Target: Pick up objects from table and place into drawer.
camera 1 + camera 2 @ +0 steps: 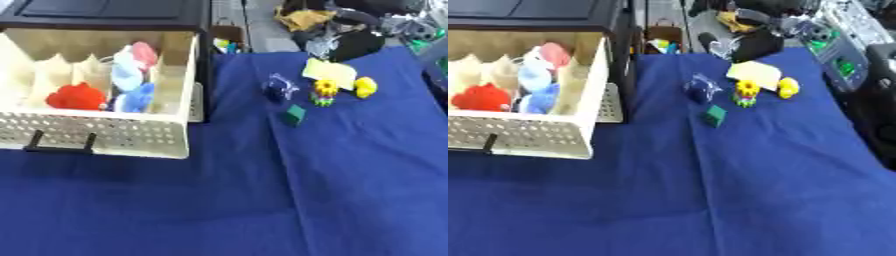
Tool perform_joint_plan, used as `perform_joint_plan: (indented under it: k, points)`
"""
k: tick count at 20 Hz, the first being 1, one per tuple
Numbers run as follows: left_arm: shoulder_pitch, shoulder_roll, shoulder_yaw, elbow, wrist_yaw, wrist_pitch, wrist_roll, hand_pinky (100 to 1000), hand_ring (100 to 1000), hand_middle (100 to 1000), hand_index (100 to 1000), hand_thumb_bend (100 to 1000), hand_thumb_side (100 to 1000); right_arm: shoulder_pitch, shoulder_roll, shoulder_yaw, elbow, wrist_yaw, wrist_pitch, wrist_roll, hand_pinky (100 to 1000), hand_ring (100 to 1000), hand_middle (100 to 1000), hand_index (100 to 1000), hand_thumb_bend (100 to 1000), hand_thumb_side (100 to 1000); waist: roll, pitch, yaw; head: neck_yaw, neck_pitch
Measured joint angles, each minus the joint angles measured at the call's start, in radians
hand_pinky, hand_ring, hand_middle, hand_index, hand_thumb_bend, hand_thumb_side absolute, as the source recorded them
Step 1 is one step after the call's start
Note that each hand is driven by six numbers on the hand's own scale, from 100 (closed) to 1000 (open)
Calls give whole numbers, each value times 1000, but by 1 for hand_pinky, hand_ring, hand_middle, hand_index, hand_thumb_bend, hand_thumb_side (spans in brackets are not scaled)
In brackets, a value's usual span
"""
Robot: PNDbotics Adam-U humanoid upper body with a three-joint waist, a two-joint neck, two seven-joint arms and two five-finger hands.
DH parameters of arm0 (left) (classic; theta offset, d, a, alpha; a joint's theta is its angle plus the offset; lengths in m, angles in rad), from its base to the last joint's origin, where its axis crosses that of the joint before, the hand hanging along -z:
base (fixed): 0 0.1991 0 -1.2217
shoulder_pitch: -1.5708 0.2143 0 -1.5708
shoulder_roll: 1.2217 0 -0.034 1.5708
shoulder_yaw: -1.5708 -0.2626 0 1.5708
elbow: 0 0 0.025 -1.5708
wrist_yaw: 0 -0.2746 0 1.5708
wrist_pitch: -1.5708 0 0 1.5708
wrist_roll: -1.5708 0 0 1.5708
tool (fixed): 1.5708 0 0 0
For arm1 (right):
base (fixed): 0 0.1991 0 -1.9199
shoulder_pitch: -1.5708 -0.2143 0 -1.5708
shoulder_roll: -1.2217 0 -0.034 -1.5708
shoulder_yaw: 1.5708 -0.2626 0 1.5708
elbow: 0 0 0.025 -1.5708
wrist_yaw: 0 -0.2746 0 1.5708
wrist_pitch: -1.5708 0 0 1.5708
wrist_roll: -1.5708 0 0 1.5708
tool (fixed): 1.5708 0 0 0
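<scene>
Lying on blue cloth (350, 175), green block (293, 115), open drawer (131, 135) nearby

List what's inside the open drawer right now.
The drawer holds a red object, a pink one and pale blue ones between dividers. Whatever lies beneath them is covered.

Open cream drawer (131, 137) at left, holding a red toy (77, 97), pale blue pieces (131, 85) and a pink piece (145, 54); on the blue cloth to its right lie a green block (293, 115), a yellow flower toy (325, 91), a yellow duck-like toy (366, 87), a pale yellow card (330, 72) and a clear dark object (279, 89).
</scene>
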Motion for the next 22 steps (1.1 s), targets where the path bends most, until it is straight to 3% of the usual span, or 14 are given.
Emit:
perform_joint_plan:
  k: [6,11,17,22]
  points:
    - [-4,-3,0,0,0,1,-1,657,645,809,867,327,1000,30,-4,11,1,-7,-6,32,807,863,807,862,279,851,0,2,0,0,-2]
    - [-5,-3,0,0,0,1,-1,657,645,809,867,326,1000,54,-24,12,-32,-26,5,78,811,860,783,851,322,826,0,3,0,0,-2]
    - [-5,-3,0,0,0,1,-1,657,645,809,867,326,1000,93,-47,12,-73,-46,40,123,801,852,740,853,373,927,1,5,0,0,-6]
    - [-7,-3,-1,0,0,1,-2,656,645,809,867,324,1000,130,-75,19,-142,-35,126,132,790,838,707,850,326,1000,0,10,0,0,-10]
